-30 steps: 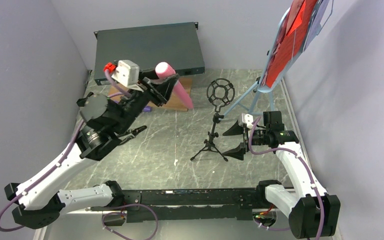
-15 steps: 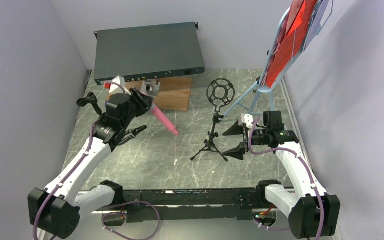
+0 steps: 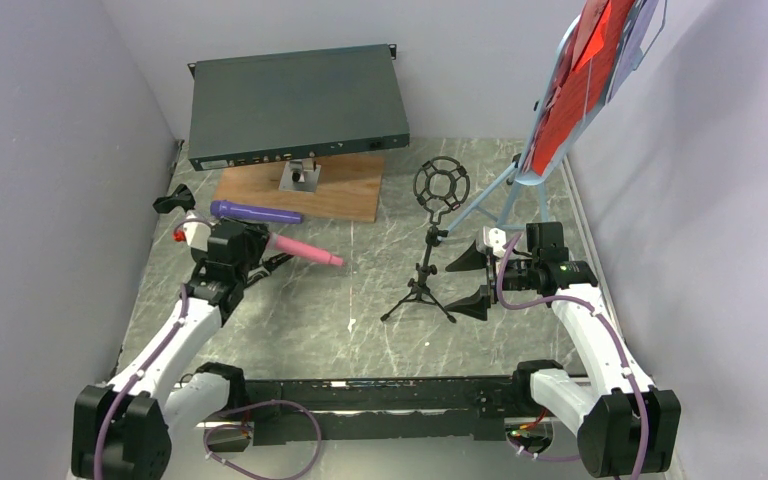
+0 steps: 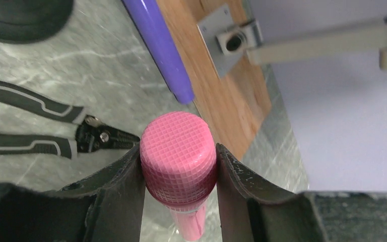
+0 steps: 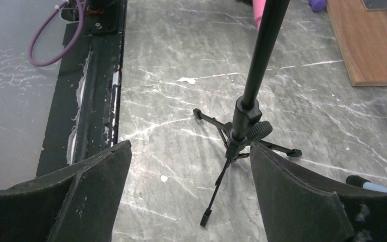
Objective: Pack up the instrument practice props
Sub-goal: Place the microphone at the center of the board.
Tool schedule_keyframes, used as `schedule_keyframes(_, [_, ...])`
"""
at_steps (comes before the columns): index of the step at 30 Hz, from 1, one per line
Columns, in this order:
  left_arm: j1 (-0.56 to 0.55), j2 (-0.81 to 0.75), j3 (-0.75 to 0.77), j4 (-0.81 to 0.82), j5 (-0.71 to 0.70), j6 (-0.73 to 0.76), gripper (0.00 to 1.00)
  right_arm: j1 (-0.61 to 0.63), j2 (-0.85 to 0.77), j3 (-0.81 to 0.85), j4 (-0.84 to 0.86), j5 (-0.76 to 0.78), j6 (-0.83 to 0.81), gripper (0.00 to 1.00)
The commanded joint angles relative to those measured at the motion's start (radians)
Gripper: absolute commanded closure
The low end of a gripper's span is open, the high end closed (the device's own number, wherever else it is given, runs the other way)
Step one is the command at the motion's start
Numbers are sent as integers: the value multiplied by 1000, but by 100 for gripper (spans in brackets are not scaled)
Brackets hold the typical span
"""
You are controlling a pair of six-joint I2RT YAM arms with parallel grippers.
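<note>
Now lower: pink microphone (image 3: 305,251), left gripper (image 4: 179,151)

Open marble floor (image 3: 330,310) spans the overhead frame's lower centre. The tripod mic holder (image 3: 427,250) stands centre-right, the light-blue music tripod (image 3: 533,179) blocks the upper right, and the rack box (image 3: 295,100) and wooden board (image 3: 350,190) fill the upper left.

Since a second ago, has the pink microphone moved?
Yes. The pink microphone, in the left gripper, moved from over the wooden board to its near side, leftward.
</note>
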Motion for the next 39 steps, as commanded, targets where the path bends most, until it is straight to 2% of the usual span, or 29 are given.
schedule_keyframes(1, [66, 73, 1, 141, -70, -134, 100, 6, -4, 4, 19, -14, -28, 10])
schedule_keyframes(5, [114, 160, 6, 220, -39, -164, 95, 5, -3, 4, 19, -13, -28, 10])
schedule_keyframes(13, [147, 278, 7, 357, -112, -164, 86, 9, -3, 5, 17, -11, -30, 10])
schedule_keyframes(24, [200, 420, 31, 412, -83, -164, 75, 8, -4, 5, 14, -5, -33, 10])
schedule_keyframes(27, [215, 443, 42, 399, -73, -161, 67, 8, -4, 6, 14, -4, -34, 10])
schedule_keyframes(33, [216, 455, 88, 293, -50, -151, 43, 9, -4, 7, 13, -3, -34, 10])
schedule_keyframes(39, [216, 413, 105, 225, -19, -113, 23, 9, -3, 6, 14, -3, -34, 10])
